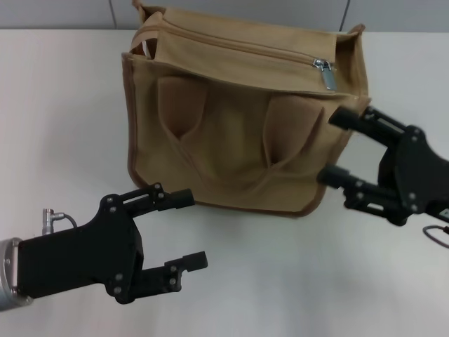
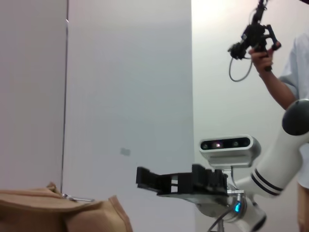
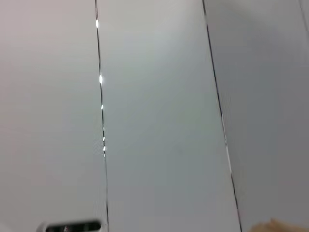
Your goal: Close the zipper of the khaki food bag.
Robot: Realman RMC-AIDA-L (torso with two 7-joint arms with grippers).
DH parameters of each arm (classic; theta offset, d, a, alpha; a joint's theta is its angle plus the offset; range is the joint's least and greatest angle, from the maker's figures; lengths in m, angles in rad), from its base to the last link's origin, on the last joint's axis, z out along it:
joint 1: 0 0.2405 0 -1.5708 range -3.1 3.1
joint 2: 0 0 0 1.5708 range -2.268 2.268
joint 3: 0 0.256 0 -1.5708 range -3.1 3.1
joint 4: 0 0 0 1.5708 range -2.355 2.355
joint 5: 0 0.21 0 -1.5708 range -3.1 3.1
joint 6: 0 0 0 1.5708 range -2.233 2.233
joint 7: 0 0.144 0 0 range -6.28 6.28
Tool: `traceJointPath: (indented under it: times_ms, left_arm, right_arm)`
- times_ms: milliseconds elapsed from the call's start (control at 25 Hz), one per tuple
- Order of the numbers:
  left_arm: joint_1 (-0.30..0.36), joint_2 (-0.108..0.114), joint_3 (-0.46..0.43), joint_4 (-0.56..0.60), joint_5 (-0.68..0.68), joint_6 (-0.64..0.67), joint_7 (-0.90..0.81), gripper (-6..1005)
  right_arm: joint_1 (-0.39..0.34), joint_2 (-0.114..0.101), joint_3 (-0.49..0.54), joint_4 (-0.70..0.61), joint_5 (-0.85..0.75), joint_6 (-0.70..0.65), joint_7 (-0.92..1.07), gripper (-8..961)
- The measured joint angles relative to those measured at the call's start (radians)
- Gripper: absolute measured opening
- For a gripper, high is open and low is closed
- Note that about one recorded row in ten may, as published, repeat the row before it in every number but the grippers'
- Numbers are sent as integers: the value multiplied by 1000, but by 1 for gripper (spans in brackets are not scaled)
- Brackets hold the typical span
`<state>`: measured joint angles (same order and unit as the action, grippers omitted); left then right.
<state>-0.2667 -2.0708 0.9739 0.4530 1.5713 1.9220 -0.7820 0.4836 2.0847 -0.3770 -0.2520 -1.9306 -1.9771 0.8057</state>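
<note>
I am looking down at the khaki food bag standing toward the far middle of the white table, its two flat handles facing me. The zipper is running along the top edge, and its silver slider is sitting near the end on my right side with the pull tab dangling, so the line seems mostly drawn already, though the far left end looks to be gaping.

My left gripper is hovering just off the bag's near left corner with its jaws standing wide apart and gripping nothing. My right gripper is reaching in at the bag's right edge, jaws also spread wide, the upper finger almost touching the piping.

I am judging the risks like this: the cloth is soft, so pulling the slider with nothing bracing the bag could drag or tip the whole bag; the tab is small and loose and could slip out of the pads.

The table is plain and pale; behind it pale wall panels are rising, and the left wrist view is catching a person standing off to the side holding a device
</note>
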Motion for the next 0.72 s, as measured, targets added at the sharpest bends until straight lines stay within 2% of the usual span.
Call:
traceJointPath:
  times_ms: [200, 520, 720]
  left_arm:
    - [-2, 0, -1, -59, -21, 0, 61, 726]
    - [1, 0, -8, -72, -28, 0, 71, 726]
    - [2, -1, -10, -84, -56, 0, 71, 726]
  right_arm:
    - [10, 0, -2, 19, 23, -8, 9, 802]
    - [18, 1, -10, 42, 23, -1, 13, 802]
    - [0, 3, -5, 49, 24, -8, 2, 802]
